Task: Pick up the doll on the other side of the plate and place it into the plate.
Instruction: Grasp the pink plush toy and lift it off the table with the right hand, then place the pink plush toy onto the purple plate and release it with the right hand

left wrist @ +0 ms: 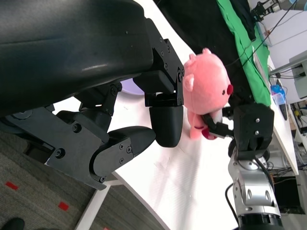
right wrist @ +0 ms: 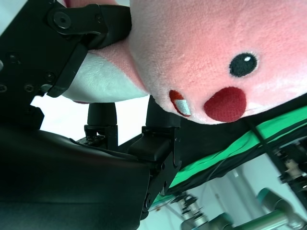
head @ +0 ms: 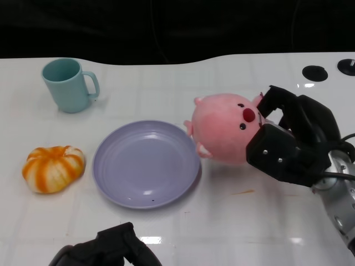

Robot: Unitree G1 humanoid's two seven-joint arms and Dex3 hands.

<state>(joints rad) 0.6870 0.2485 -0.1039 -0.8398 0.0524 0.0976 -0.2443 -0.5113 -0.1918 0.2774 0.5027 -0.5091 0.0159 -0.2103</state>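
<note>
Gripping a pink doll in the right hand, black fingers wrapped around its body and rear, face turned toward the right wrist camera. Held just past the fingertips at the rim of a lavender plate, apart from the white table in the left wrist view, not yet inside the dish.

Seen only from the head: a teal mug far beyond the plate, and an orange striped pumpkin toy on the plate's far side from the right hand. Seen only from the left wrist: the doll upright from the side, the right hand clamped low on it atop a silver forearm, green cloth behind. Seen only from the right wrist: a close view of the doll's plush face, black bead eye, red nose, small red-and-white mouth, with black fingers pressed into its pale underside.

Left hand raised at the near table edge, well away from the doll, fingers curled inward around nothing.

Doll round, soft, bright pink, with small ears and stubby limbs.
</note>
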